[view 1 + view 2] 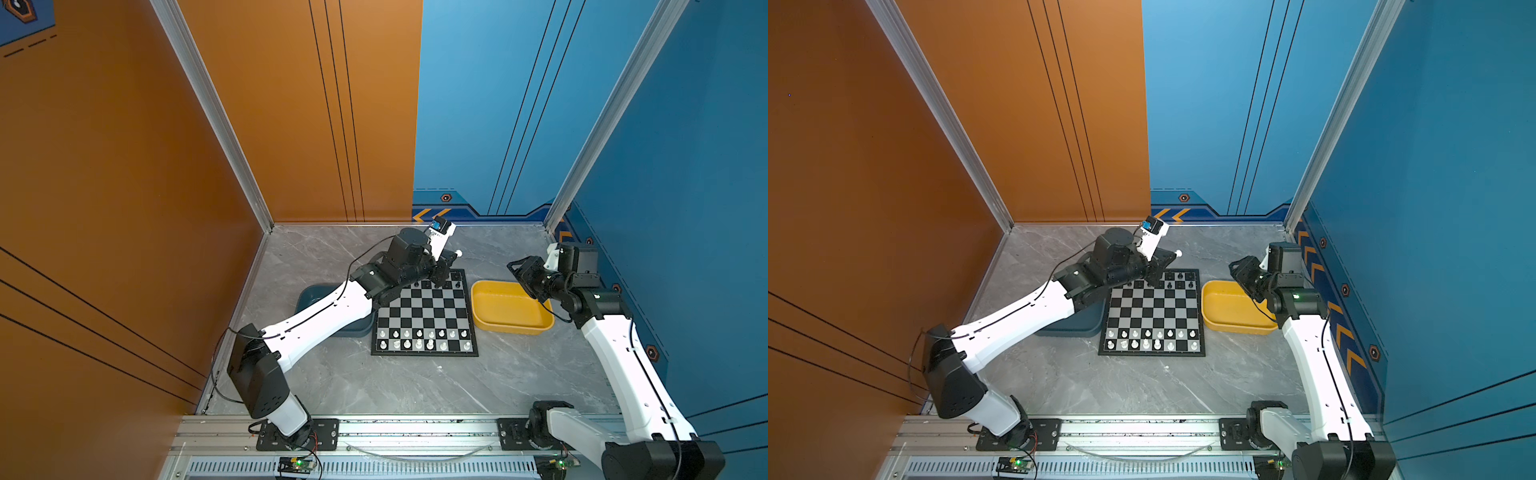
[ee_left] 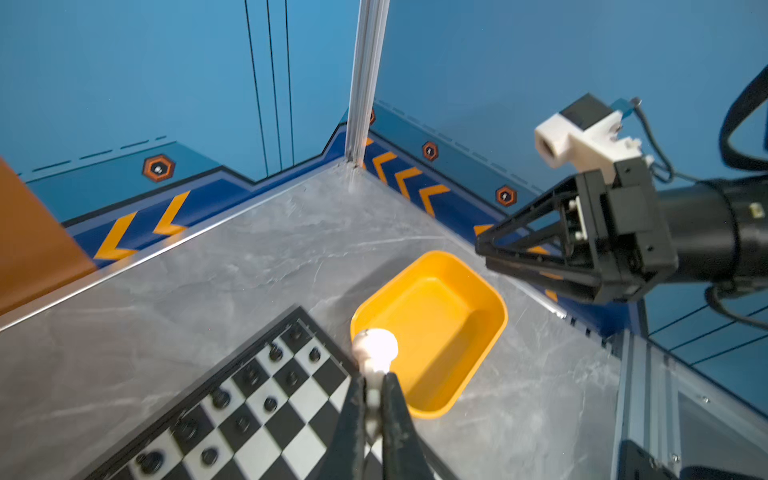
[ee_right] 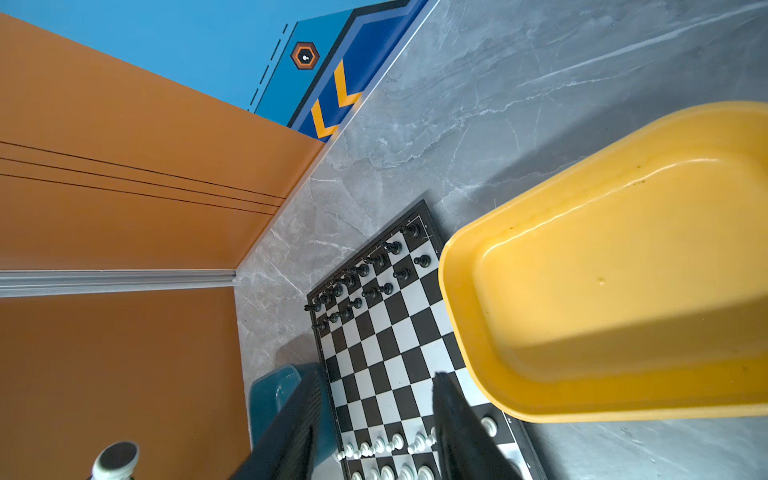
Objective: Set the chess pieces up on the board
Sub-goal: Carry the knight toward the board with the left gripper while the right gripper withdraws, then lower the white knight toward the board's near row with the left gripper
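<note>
The left claw is clamped on a white chessman, round head poking out in front. The black men sit just below it on the board, and the white ranks are at the far end, back toward its base. I'd say it should rise clear, then set the piece base-down on a free square there. The right claw, jaws apart and empty, hangs just above the yellow tray.

chess pieces in rows on board
</note>
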Robot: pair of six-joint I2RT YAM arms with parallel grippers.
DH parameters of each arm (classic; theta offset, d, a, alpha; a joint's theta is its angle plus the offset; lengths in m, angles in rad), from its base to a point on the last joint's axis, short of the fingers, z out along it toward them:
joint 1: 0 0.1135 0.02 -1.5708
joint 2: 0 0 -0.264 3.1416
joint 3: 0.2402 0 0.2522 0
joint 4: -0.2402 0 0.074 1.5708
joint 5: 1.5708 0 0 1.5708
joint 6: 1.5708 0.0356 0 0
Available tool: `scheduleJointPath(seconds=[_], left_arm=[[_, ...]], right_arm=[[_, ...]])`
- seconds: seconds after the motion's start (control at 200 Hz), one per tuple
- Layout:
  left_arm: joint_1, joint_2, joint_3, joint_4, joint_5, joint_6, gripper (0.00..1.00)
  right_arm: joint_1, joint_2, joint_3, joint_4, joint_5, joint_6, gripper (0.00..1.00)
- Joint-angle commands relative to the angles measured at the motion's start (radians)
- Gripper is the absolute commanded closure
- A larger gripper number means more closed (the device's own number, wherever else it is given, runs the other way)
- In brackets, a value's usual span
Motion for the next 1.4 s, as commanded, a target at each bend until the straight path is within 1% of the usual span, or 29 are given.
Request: scheduleJointPath(seconds=[0.0,0.21,0.441,0.556,0.716,0.841,1.081,1.221,1.392], left_arm=[[0.009,-0.035,0.041,-0.324,-0.076,0.053,1.0],[-0.013,-0.059,0.106,-0.529,-0.098,0.06,1.0],[-0.058,0.005,0.182,-0.711,-0.134,0.081,1.0],[-0.071,0.039,0.202,-0.747,-0.126,0.083,1.0],[-0.112,0.117,0.272,-0.832,-0.13,0.105,1.0],[-0.134,0.179,0.318,-0.868,-0.123,0.116,1.0],[-0.172,0.294,0.398,-0.915,-0.073,0.13,1.0],[-0.198,0.368,0.458,-0.942,-0.07,0.137,1.0],[-0.22,0.421,0.484,-0.945,-0.051,0.142,1.0]], right_arm=[[-0.01,0.009,0.004,-0.037,-0.006,-0.049,0.54],[-0.011,0.04,-0.027,-0.021,-0.006,-0.074,0.54],[-0.012,0.065,-0.064,0.0,-0.014,-0.106,0.54],[-0.012,0.07,-0.089,0.019,-0.021,-0.126,0.53],[-0.013,0.084,-0.11,0.027,-0.021,-0.15,0.51],[-0.016,0.099,-0.118,0.03,-0.021,-0.162,0.5],[-0.021,0.13,-0.139,0.051,-0.034,-0.168,0.5],[-0.024,0.137,-0.148,0.058,-0.035,-0.172,0.5],[-0.033,0.14,-0.154,0.057,-0.041,-0.183,0.5]])
